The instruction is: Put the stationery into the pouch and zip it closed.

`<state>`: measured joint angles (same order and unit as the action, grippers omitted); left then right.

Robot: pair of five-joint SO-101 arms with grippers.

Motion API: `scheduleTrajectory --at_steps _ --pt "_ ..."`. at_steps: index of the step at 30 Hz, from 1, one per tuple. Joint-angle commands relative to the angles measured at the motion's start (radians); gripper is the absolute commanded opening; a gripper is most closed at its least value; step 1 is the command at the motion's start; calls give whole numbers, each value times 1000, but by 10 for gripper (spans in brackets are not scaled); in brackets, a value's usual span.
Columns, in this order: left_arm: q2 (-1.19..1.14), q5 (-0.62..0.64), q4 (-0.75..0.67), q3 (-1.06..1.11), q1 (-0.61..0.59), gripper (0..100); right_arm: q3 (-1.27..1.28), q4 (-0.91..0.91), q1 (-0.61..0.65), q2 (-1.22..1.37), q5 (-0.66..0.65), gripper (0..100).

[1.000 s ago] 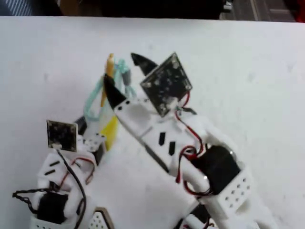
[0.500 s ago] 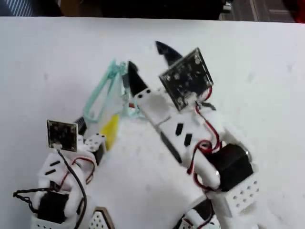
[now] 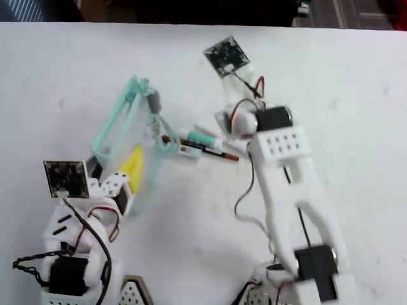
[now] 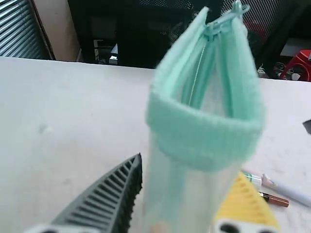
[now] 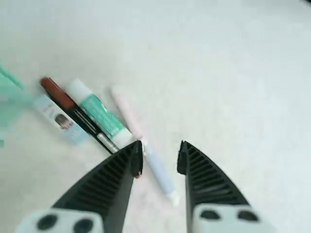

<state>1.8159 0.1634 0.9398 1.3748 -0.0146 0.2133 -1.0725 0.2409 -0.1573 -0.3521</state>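
While the pouch (image 3: 114,119) lay at centre left of the high view with its zip unfastened, the left gripper (image 3: 117,168) held its near end at lower left. The loose stationery lay just right of the pouch, at frame centre. The red-brown pen (image 3: 198,145) and the green-and-white marker (image 3: 205,138) pointed from the pouch towards the lower right. The right arm (image 3: 280,165) stood over the right end of that group and was judged the nearer arm for the pick.

From the left wrist view, the left gripper (image 4: 189,167) was pinching the pouch (image 4: 204,131) between its dark and yellow fingers. The mouth gaped upward and away from the camera.

From the right wrist view, the right gripper (image 5: 160,145) had its fingers spread, holding nothing. A pale pen (image 5: 146,150) ran beneath the gap, and its long axis crossed the line between the fingertips at a slant. The green-and-white marker (image 5: 97,114) and the red-brown pen (image 5: 73,109) lay just beyond the dark finger, towards the pouch. The coming grasp was judged to turn on squaring the fingers across the pale pen.
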Motion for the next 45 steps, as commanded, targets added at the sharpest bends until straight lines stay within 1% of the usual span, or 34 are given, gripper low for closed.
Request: scheduleTrajectory --at_steps 1,8,13,18,27,45 --pt "-8 14 -28 -9 -4 238 -17 4 -61 130 -18 113" --pt "-8 15 -28 -9 -2 238 -17 127 -62 306 -123 113" --pt "-8 14 -28 -9 -2 238 -17 143 -59 378 -192 113" --pt "-8 12 -28 -9 21 238 -17 197 -53 435 -198 113" --pt "-8 12 -28 -9 35 238 -11 199 -5 453 -199 112" --pt "-8 12 -28 3 35 238 -2 193 -13 486 -201 109"
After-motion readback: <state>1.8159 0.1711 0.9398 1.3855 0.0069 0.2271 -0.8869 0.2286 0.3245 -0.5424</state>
